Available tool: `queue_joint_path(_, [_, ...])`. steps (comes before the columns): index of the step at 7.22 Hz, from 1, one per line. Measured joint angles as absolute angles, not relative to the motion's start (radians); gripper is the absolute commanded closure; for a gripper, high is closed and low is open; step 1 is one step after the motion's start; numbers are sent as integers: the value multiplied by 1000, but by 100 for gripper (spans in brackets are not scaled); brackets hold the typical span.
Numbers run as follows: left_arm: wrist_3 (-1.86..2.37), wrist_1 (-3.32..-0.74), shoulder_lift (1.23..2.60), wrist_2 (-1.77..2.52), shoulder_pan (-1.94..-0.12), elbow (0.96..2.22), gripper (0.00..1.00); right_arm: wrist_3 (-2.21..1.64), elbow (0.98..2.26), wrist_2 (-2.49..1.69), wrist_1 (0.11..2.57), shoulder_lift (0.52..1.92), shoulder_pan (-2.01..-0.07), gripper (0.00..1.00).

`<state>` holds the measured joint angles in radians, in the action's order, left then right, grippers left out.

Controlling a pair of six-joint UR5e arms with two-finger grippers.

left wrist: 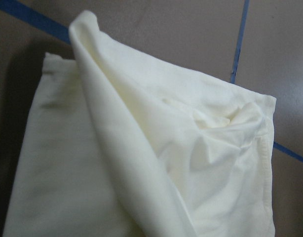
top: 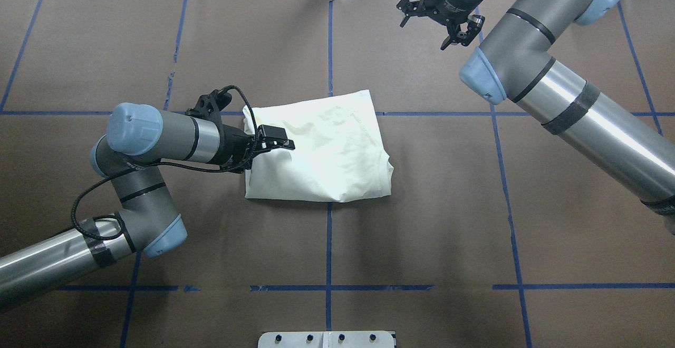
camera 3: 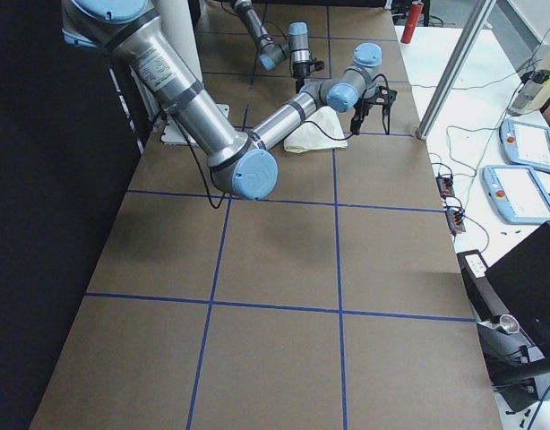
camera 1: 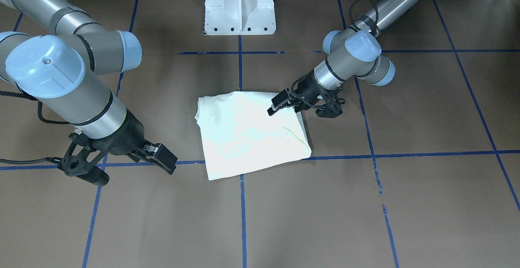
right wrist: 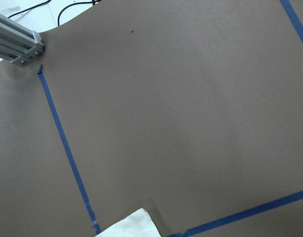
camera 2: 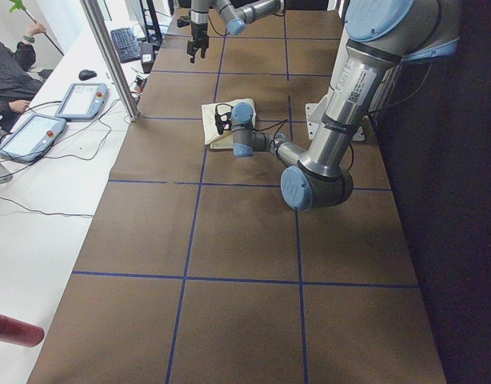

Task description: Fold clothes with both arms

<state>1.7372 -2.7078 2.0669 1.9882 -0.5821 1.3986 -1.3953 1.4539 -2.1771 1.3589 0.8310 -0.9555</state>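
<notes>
The shirt (top: 327,147) lies folded, plain side up, in the middle of the tabletop (top: 422,221). It looks soft, light and limp, probably best pinched at a corner or folded edge. Left fingers (top: 275,136) sit over its left edge; clenched or not, I cannot tell. Right fingers (camera 1: 162,157), spread, hang far right. Brown paper gridded with blue tape (top: 328,242) surrounds it.

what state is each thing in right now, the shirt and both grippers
shirt: folded into a compact block, plain side up, lying on the table.
left gripper: over the shirt's edge on its own arm's side; open or shut unclear.
right gripper: off to the side, away from the shirt, nothing in it; open.
</notes>
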Motion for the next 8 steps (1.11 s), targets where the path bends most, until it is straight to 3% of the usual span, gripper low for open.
queue_joint_path(2, [1740,-2709,2044,2026,-554,1432,0,-1395,1461,-2178,1359,838,-957,0])
queue_joint_path(8, [1777,-2698,1824,2020,-437,1692,0,-1392,1493,-2178,1359,864,-957,0])
